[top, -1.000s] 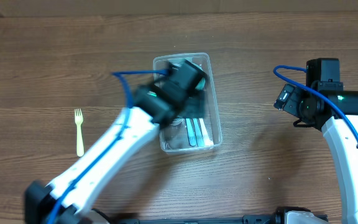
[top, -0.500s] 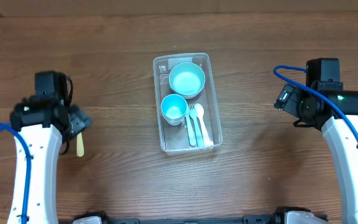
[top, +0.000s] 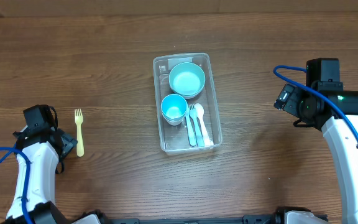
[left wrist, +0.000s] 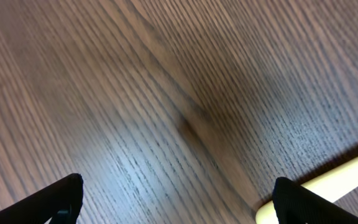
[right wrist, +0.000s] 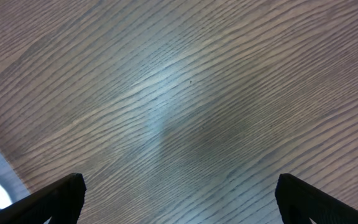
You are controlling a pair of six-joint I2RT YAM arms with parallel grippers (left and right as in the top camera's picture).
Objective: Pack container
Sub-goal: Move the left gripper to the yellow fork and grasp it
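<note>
**The yellow fork is the last piece outside, and my left hand is off-centre on it**

The container (top: 157,99) sits in the middle of the surface (top: 104,56). It already holds a large light-blue bowl (top: 186,79), a light-blue cup (top: 174,108), and a light-blue fork (top: 192,124) beside a white spoon (top: 202,126) along its right wall. Only the yellow fork (top: 78,132) lies outside, flat on the wood and well to the left of the container, with its tines pointing away from me.

My left hand (left wrist: 178,190) is spread and empty, low over the surface just beside the fork's handle end. In my left wrist view the pale handle shows only at the right edge, by one fingertip, so I judge I am not lined up. My right hand (right wrist: 179,186) is also spread and empty, idling near the container's right side.

To do this well, I should:
- shift sideways until the handle runs between my left fingertips, with my fingers set across it rather than along it;
- come down until the tips nearly meet the wood, since the fork is thin and lies flat;
- pinch the mid-handle, so the fork does not pivot or skid away.

The bare floor at the container's near end, below the cup, looks like the best place to set it down.
</note>
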